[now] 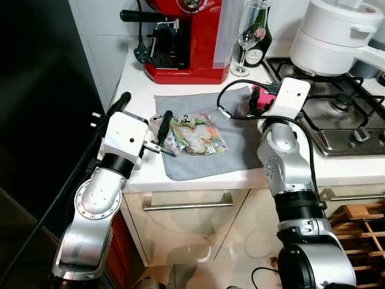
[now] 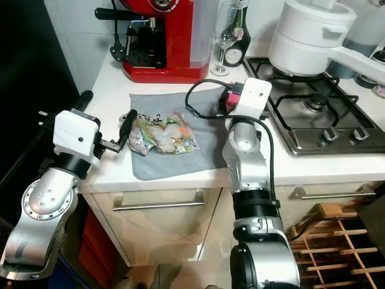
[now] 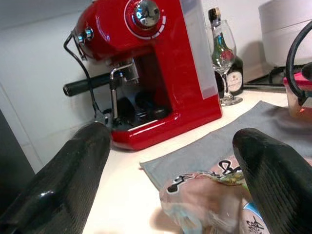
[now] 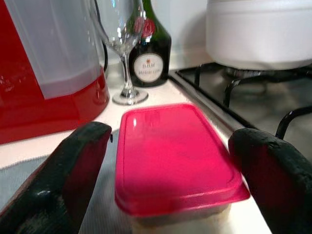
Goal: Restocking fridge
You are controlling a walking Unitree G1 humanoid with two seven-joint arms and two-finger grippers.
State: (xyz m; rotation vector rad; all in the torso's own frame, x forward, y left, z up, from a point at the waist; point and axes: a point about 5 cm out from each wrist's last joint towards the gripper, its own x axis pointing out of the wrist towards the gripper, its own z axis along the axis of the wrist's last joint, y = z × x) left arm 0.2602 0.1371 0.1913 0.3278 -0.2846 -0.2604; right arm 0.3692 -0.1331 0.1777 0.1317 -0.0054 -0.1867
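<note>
Countertop (image 1: 141, 78) — pink-lidded container (image 4: 175, 156) before right gripper (image 4: 178, 175)

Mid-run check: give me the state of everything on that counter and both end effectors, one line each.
Left end effector: open, fingers raised near the bag's end.
Right end effector: open, either side of the container.
Plastic food bag: lying flat on the grey cloth.
Pink-lidded container: lid on, upright.
Wine glass: upright, empty.
White pot: lidded, on the hob.

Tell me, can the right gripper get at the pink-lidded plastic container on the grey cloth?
Probably yes. The right gripper is open, with the pink-lidded plastic container straight ahead between its fingers, and nothing lies between them on the grey cloth.
</note>
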